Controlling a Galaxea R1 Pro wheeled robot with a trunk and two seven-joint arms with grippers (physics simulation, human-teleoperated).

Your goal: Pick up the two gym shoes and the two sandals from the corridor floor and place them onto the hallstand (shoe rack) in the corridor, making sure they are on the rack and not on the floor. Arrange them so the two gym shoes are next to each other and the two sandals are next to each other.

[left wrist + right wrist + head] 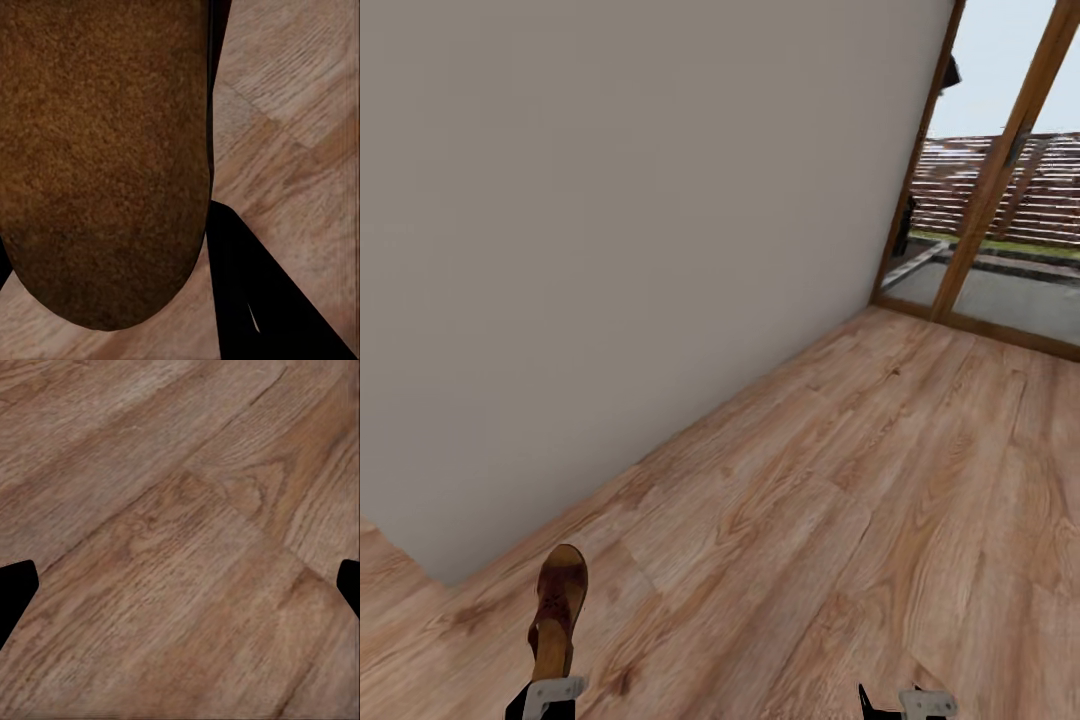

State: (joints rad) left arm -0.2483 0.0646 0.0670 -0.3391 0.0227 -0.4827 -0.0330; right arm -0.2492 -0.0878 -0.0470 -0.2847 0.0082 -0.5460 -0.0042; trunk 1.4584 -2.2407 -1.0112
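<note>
While the left gripper (545,690) clamps a brown sandal (558,610) above the corridor floor (840,520), the right gripper (180,585) hangs spread wide. Nothing sits between its fingers.

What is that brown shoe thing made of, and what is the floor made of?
The sandal, held in the left pincer, looks like brown leather or suede: matte, with a fuzzy grain up close. The floor looks like light brown wood planks, possibly laminate, with visible grain, knots and plank seams.

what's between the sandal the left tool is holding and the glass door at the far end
Only bare wood-plank floor, seen in the head view, between the sandal in the left tool and the glass door.
</note>
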